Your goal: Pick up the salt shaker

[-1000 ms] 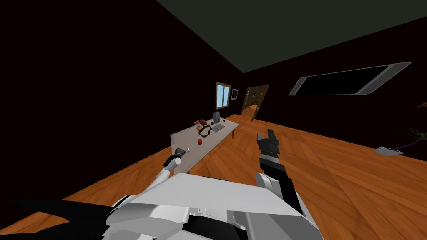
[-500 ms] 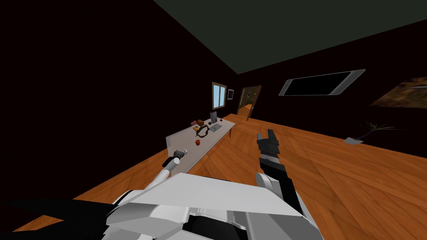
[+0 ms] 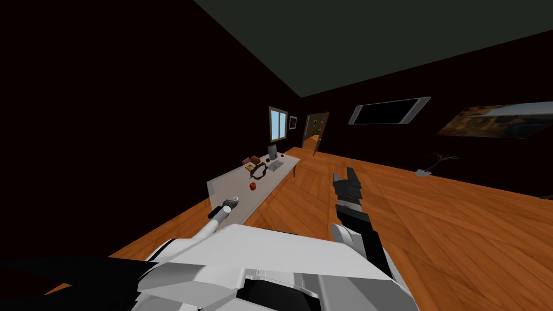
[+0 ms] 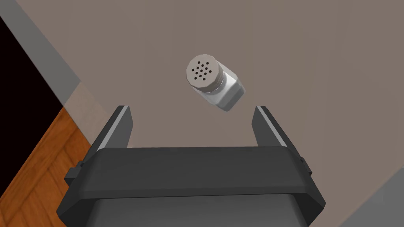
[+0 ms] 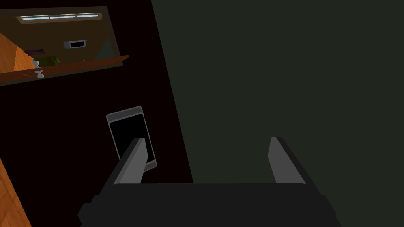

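A small clear salt shaker (image 4: 215,82) with a grey perforated cap stands on the pale grey table (image 4: 296,59). It is just beyond my left gripper (image 4: 192,110), between the lines of its two fingers and nearer one of them. That gripper is open and touches nothing. In the head view the left gripper (image 3: 231,202) hovers over the near end of the long table (image 3: 224,186). My right gripper (image 3: 343,175) is raised over the floor to the right of the table, and it is open and empty (image 5: 207,140).
Farther along the table lie a red apple (image 3: 252,186), a dark ring-shaped thing (image 3: 259,171), a keyboard (image 3: 276,165) and a monitor (image 3: 272,151). Wood floor (image 3: 432,216) spreads to the right. An open door (image 3: 313,132) and a potted plant (image 3: 435,162) stand far back.
The whole head view has swung, so table and room have slid left. My left hand has sunk a little over the table's near end. The right arm holds its pose.
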`<state>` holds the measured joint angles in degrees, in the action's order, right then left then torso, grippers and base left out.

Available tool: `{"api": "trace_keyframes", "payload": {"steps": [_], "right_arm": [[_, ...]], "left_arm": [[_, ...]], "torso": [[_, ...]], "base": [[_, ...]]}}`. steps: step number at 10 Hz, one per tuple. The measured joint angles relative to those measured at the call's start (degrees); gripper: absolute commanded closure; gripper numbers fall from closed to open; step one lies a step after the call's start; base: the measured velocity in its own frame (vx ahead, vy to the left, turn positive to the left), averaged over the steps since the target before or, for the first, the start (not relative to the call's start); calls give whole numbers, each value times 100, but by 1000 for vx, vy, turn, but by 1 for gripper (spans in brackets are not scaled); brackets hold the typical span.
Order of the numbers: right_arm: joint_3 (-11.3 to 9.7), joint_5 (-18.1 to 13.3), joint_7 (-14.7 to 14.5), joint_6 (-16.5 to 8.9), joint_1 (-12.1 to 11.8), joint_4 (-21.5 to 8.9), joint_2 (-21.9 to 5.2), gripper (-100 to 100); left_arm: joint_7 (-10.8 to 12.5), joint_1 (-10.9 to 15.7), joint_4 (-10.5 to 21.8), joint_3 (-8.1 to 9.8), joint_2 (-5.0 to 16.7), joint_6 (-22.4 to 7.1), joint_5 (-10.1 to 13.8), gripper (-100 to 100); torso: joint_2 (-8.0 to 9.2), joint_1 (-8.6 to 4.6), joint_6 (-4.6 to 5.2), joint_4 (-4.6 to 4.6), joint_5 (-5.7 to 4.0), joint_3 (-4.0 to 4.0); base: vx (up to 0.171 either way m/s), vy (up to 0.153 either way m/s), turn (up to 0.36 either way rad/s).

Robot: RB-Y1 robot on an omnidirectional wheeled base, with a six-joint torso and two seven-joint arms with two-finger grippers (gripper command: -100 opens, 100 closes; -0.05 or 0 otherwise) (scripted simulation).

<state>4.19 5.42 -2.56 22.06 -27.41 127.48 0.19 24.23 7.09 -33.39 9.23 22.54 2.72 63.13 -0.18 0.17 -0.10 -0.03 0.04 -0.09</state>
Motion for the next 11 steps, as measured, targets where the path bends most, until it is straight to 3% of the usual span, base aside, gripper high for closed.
{"api": "trace_keyframes", "payload": {"steps": [1,2,3,4,5,6,7,10,11], "right_arm": [[1,0,0,0,-1,0,0,0],[0,0,0,0,0,0,0,0],[0,0,0,0,-1,0,0,0],[0,0,0,0,0,0,0,0],[0,0,0,0,-1,0,0,0],[1,0,0,0,-1,0,0,0],[0,0,0,0,-1,0,0,0],[0,0,0,0,-1,0,0,0],[0,0,0,0,-1,0,0,0]], "left_arm": [[3,12,53,74,-3,-62,42,-100],[107,61,216,-67,75,-81,171,-100],[-41,52,183,249,-25,-186,115,-100],[-140,98,276,385,-54,-268,136,-100],[59,171,521,-21,78,-202,417,-100],[-11,162,499,277,-1,-278,315,-100],[134,213,686,-86,117,-265,580,-100],[100,226,718,5,60,-348,551,-100],[56,221,697,161,33,-376,485,-100]], "torso": [[0,0,-4,0,0,0],[-2,-2,-2,0,-1,-1],[-1,-5,-3,-1,-1,-1],[-2,-4,-1,0,-1,-1],[-6,-2,-2,-1,-1,-3],[-5,-3,-4,-1,-1,-3],[-10,3,-2,-2,0,-6],[-1,-7,-5,-1,-2,-1],[3,-10,-4,0,-2,1]], "base": [[15,15,-85],[11,12,-52],[16,14,-92],[27,17,-126],[23,18,-37],[39,30,-98],[39,34,-56],[7,5,1],[0,0,0]]}}
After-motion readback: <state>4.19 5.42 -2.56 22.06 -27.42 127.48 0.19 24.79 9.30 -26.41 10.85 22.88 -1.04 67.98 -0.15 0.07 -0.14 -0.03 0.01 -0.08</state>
